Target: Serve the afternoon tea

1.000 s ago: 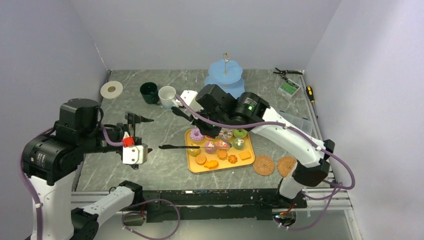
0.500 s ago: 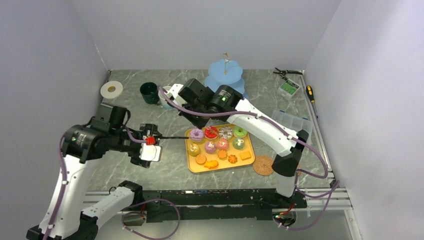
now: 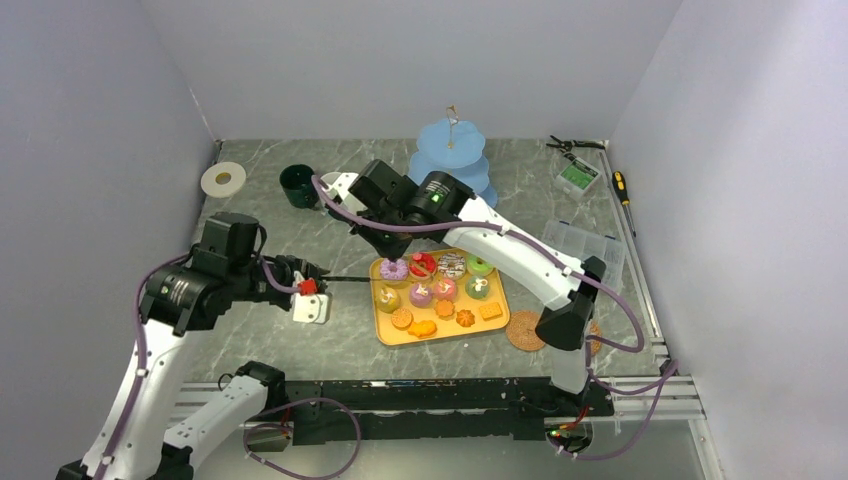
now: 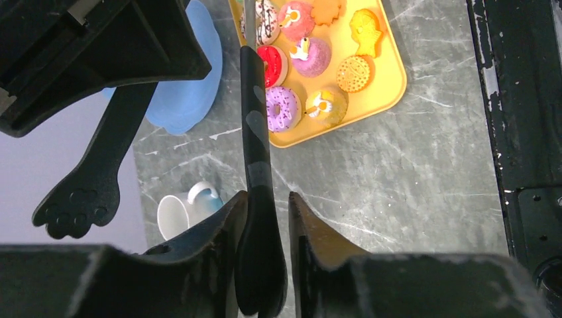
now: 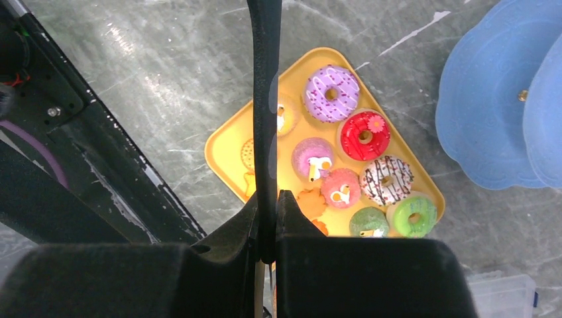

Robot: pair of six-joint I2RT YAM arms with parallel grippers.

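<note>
1. The right gripper [image 5: 267, 195] is clamped on the long black plastic tongs [image 3: 350, 279], with its jaws pinched flat against the thin handle.
2. Over at the tongs' other end is the left gripper [image 4: 266, 199]. Its jaws stand narrow, one finger [image 4: 222, 228] on each side of the black strip. A sliver of gap shows on one side, so I cannot tell whether they are pressing on it.
3. The tongs run level above the grey marble-pattern table [image 3: 340, 340]. They reach from the left gripper across to the left edge of the flat yellow rectangular tray [image 5: 222, 142].
4. The treats sit in rows on that tray: small colourful iced doughnuts [image 5: 331, 94], little cupcakes [image 5: 311, 159] and orange biscuits [image 3: 465, 318]. The purple doughnut lies nearest the tongs.
5. Behind the tray, toward the back wall, the light-blue three-tier plastic stand [image 3: 452, 140] stands upright, well apart from the left gripper.
6. The dark green mug [image 3: 297, 185] stands upright at the back left. The white ceramic mug [image 4: 173, 217] shows clearly only in the left wrist view, on the table near the stand's base.
</note>
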